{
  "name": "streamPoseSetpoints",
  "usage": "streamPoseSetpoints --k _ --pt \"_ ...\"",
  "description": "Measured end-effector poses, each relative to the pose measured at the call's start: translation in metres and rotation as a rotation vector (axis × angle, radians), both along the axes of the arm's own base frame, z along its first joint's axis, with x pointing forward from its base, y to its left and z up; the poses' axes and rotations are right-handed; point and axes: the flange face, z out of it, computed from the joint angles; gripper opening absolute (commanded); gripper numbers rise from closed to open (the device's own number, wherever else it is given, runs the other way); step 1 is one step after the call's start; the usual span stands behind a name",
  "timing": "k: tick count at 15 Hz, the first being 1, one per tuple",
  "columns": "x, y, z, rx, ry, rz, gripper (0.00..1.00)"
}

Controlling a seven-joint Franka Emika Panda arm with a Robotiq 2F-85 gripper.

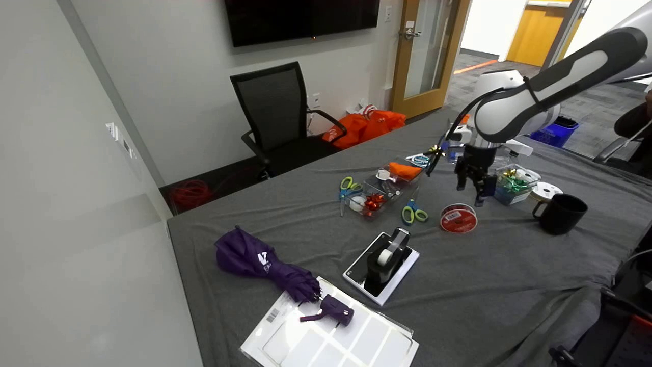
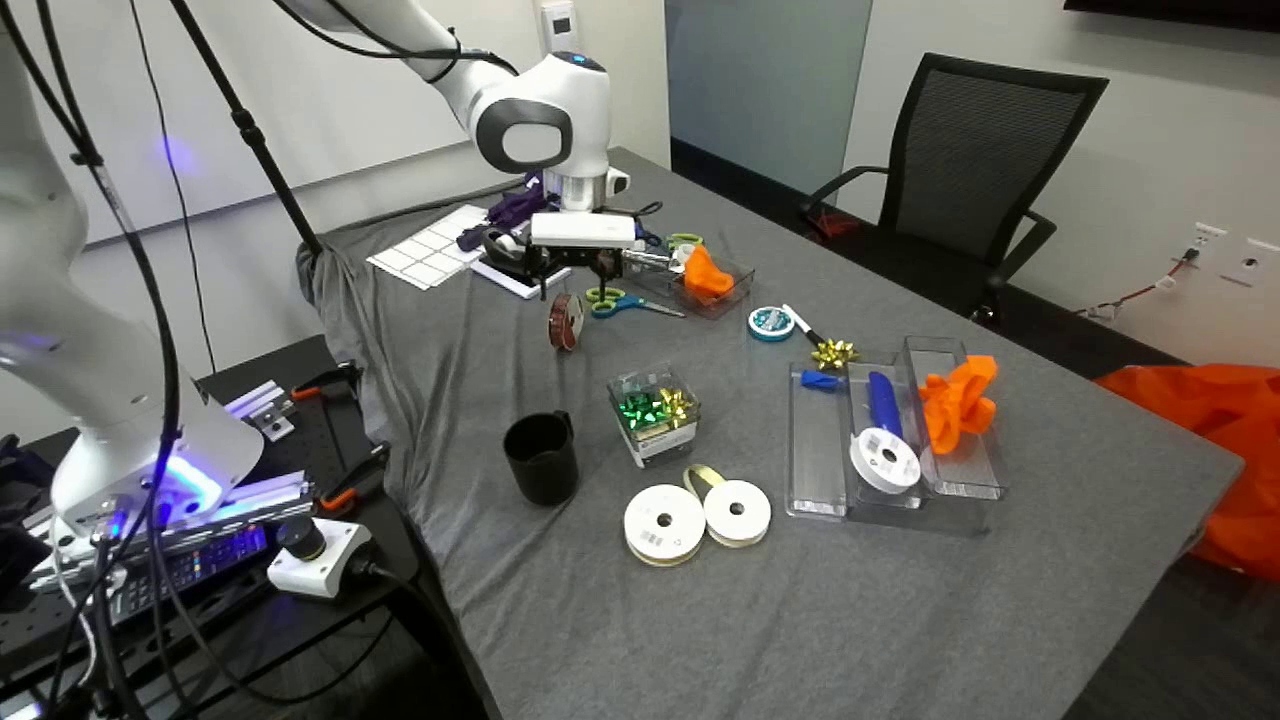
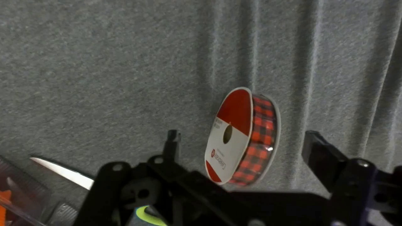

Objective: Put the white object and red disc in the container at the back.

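Gray cloth (image 2: 950,600) is topped by the red ribbon spool (image 3: 239,141), stood on edge below the gripper (image 1: 469,195), which is spread wide, presumably so both spool faces can be pinched.

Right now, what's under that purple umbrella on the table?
In an exterior view, the purple umbrella has its handle end on a white gridded sheet and its wide end on gray cloth. Whatever lies directly beneath its folds is covered, so I can't tell.

Gripper (image 2: 573,287), jaws apart, above red ribbon spool (image 2: 565,322) on edge. Nearer me, black mug (image 2: 541,462). Far right, mesh-backed office chair (image 2: 985,165).
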Motion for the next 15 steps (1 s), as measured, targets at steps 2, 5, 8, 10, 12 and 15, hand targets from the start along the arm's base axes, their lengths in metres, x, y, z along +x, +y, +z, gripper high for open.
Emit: streamPoseSetpoints --k 2,5,8,10,12,15 --pt "-0.004 0.022 -0.007 -0.006 -0.008 -0.015 1.0" --pt "-0.01 0.044 -0.017 -0.012 -0.024 -0.037 1.0" --pt "-0.015 0.05 -0.024 -0.028 -0.041 -0.08 0.66" --pt "-0.015 0.049 -0.026 -0.05 -0.046 -0.112 0.51" --pt "-0.016 0.047 -0.026 -0.072 -0.046 -0.141 0.37" --pt "-0.016 0.04 -0.026 -0.103 -0.049 -0.167 0.15"
